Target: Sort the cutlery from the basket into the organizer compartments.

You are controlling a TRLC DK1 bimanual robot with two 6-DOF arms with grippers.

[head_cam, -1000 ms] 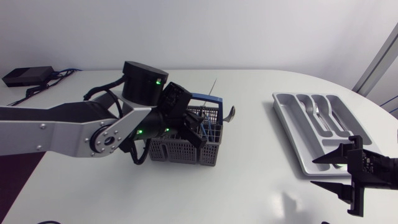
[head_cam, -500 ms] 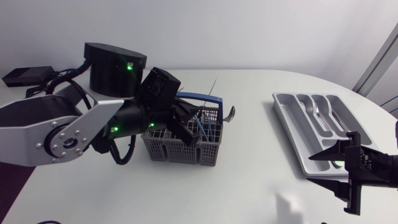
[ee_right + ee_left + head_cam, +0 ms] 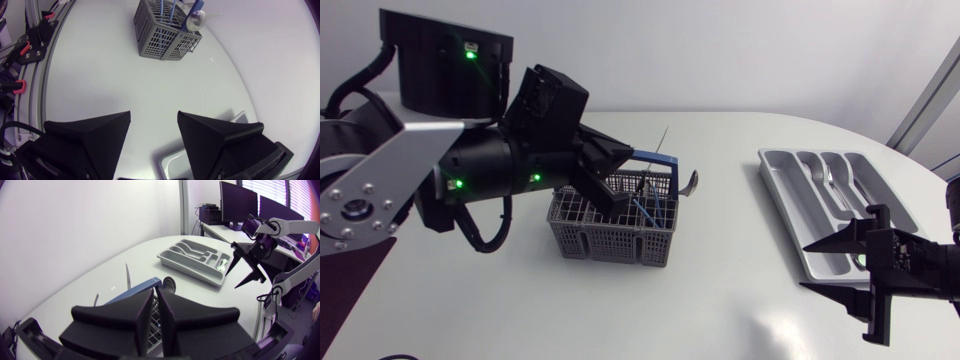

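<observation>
The grey basket [image 3: 610, 240] stands around the worktop's [image 3: 720, 300] middle, with blue-handled cutlery [image 3: 642, 208] upright in it and a spoon [image 3: 691, 182] at its far right corner. Our left claw [image 3: 155, 294] hangs over the basket, its fingers drawn almost together; we cannot tell whether they pinch anything. The organizer [image 3: 792, 215] lies by the right edge, with silvery pieces [image 3: 833, 178] inside. Beside its near end our right claw [image 3: 806, 268] gapes wide and empty.
</observation>
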